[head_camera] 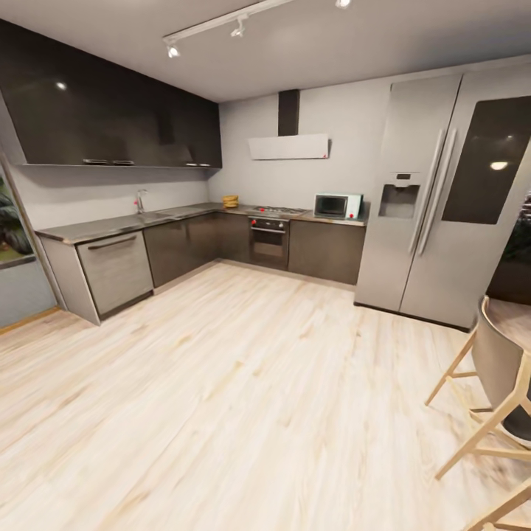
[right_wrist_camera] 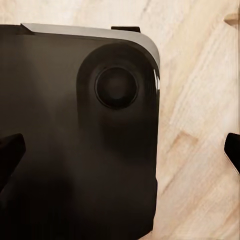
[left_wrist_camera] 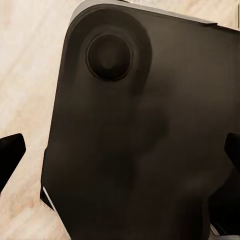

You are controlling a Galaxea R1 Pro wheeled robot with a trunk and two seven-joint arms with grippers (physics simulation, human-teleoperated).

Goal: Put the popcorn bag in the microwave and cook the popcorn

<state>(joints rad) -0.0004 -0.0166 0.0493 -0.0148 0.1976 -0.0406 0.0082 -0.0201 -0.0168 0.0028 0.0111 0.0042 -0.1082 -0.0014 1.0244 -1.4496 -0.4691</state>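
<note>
From the head view the kitchen lies across a pale wood floor [head_camera: 243, 398]; the countertop [head_camera: 147, 219] runs in an L along the far walls above dark cabinets [head_camera: 184, 247]; the microwave [head_camera: 338, 206] sits on it just left of the tall grey fridge [head_camera: 442, 192]; the hob [head_camera: 274, 212] and oven [head_camera: 269, 242] are just left of the microwave; the popcorn bag [head_camera: 231, 200] stands on the countertop left of the hob, well apart from the microwave, near the corner; a tap [head_camera: 139, 200] stands farther left of the bag; a wooden chair [head_camera: 494, 398] is near the fridge, on the floor.

In the left wrist view the left gripper [left_wrist_camera: 120, 152] hangs over the robot's dark base [left_wrist_camera: 140, 140]; its fingertips [left_wrist_camera: 11, 147] sit at opposite edges, jaws wide and holding nothing.

In the right wrist view the right gripper [right_wrist_camera: 120, 150] is likewise over the base [right_wrist_camera: 75, 130] and floor [right_wrist_camera: 200, 125]; its fingertips [right_wrist_camera: 10, 147] are spread wide, holding nothing.
</note>
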